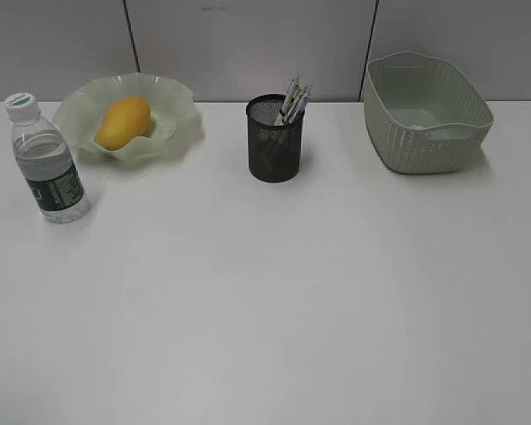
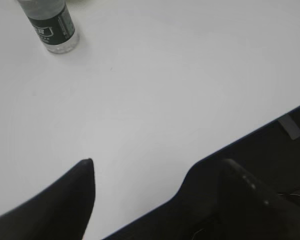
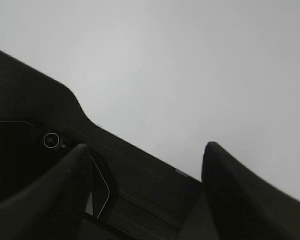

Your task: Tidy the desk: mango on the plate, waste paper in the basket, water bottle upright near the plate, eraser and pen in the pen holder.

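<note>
The mango point(image 1: 122, 122) lies in the plate point(image 1: 181, 96) at the desk's point(image 1: 265, 292) back left. Just left of the plate the water bottle point(image 1: 49, 164) stands upright; its lower part shows in the left wrist view point(image 2: 51, 25). The pen holder point(image 1: 274, 142) stands at the back centre with pens point(image 1: 294, 99) sticking out of it. The basket point(image 1: 398, 133) sits at the back right. No waste paper or eraser shows. My left gripper point(image 2: 157, 165) hangs open and empty over the desk's front edge. My right gripper point(image 3: 146, 146) is open and empty there too. Neither arm appears in the exterior view.
A grey partition wall point(image 1: 248, 44) runs behind the desk. Below the desk's front edge lies dark floor point(image 3: 50, 100), also in the left wrist view point(image 2: 270, 150).
</note>
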You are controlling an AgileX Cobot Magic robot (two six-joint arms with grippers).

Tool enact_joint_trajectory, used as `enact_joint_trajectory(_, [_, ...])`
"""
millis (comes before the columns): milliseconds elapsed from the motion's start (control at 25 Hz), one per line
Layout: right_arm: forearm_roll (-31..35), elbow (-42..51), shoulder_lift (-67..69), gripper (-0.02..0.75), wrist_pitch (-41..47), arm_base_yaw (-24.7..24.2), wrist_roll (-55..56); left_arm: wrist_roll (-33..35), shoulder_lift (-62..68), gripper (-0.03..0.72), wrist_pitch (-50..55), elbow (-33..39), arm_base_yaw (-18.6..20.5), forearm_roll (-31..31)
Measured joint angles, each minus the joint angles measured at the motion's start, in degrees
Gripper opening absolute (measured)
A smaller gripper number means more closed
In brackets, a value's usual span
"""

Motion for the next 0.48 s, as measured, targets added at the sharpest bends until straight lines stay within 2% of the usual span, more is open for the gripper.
enact_joint_trajectory(480, [2.6,0.0,0.0,0.545,-0.1,0.0,-3.3,1.7,0.0,0.582,0.0,0.0,0.0,-3.3])
